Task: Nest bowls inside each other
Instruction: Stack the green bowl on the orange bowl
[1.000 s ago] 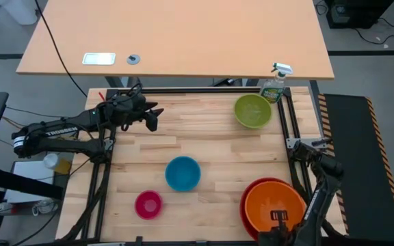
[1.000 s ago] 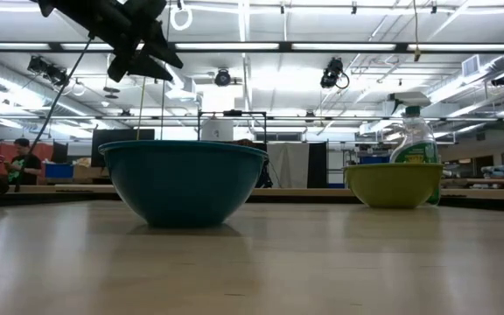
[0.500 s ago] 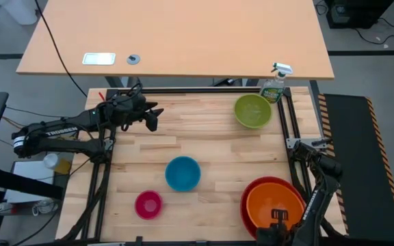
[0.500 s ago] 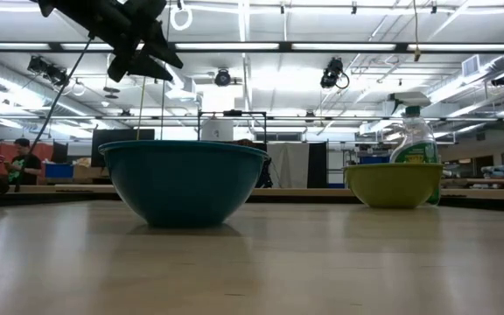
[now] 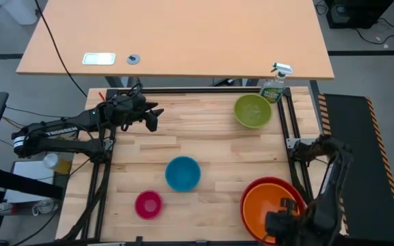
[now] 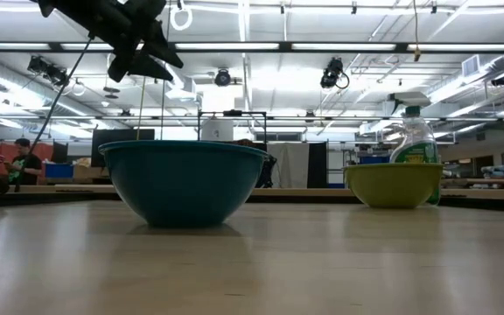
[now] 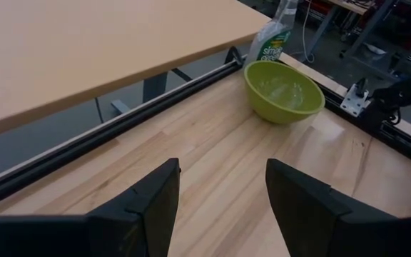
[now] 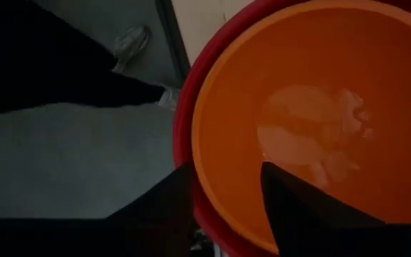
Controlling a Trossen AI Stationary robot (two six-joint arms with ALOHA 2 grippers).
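Observation:
An orange bowl (image 5: pixel 271 202) sits nested in a red bowl (image 5: pixel 252 193) at the table's near right. My right gripper (image 5: pixel 281 223) hangs open above their near rims, fingers pointing down on either side of the orange bowl's rim (image 8: pixel 207 178), clear of it. A blue bowl (image 5: pixel 182 173) stands mid-table, a pink bowl (image 5: pixel 148 204) near the front left and a green bowl (image 5: pixel 253 111) at the far right. My left gripper (image 5: pixel 152 117) waits open above the far left, aimed at the green bowl (image 7: pixel 284 89).
A green spray bottle (image 5: pixel 275 83) stands just behind the green bowl at the far right corner. A dark metal frame (image 5: pixel 289 130) runs along the table's sides. Bare wood lies between the blue bowl and the green one.
My right gripper has risen from the orange bowl's near rim, and its wrist has turned as the arm lifted. The orange bowl has settled down into the red one. The left arm and the other bowls have kept still.

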